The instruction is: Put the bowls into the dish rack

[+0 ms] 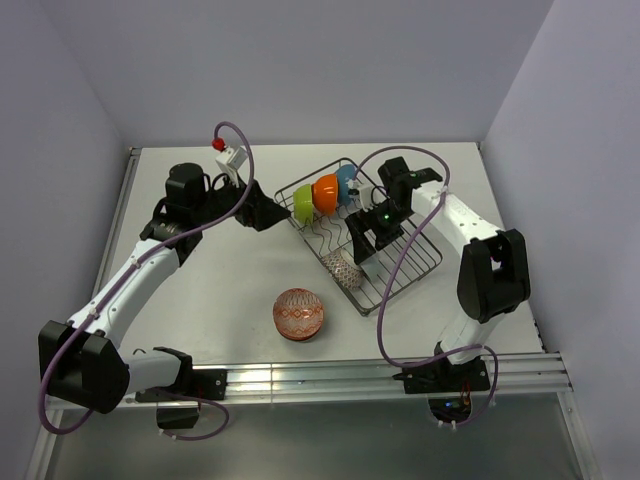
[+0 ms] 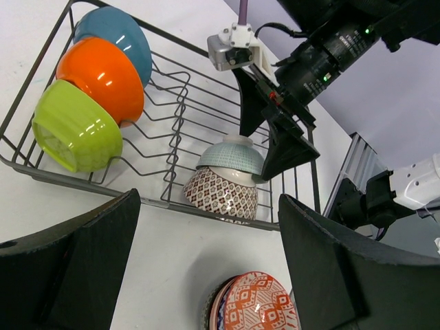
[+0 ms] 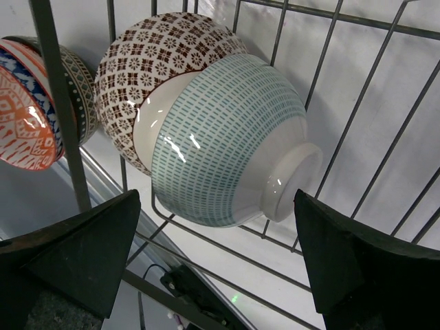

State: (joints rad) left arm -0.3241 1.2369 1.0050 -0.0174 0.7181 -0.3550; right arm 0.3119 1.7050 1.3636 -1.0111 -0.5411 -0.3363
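A white counter [image 1: 230,290] fills the space, closed in by plain pale lavender walls [image 1: 300,60] at the back and on both sides. A metal rail [image 1: 330,378] runs along its near edge, where the two arms are bolted.

Just inside that near edge, about midway along it, a red-orange patterned bowl [image 1: 298,312] sits on the bare counter. Other rims show beneath it, those of more bowls stacked with it.

Beyond it the single dish rack [image 1: 412,262] lies at an angle, right of centre. At its near end a brown patterned bowl [image 2: 221,195] and a white-blue bowl [image 2: 231,155] rest on their sides, touching. The right claw [image 3: 216,227] hangs with its jaws apart on either side of the white-blue bowl, not gripping it.

At the rack's far end three more stand on edge in a row: a lime green bowl [image 1: 304,205], an orange bowl [image 1: 326,192] and a blue bowl [image 1: 346,180]. The left claw [image 2: 210,227], jaws wide apart and holding nothing, hovers over the counter just beside the rack.

At least eight bowls can be counted, five of them in the rack.
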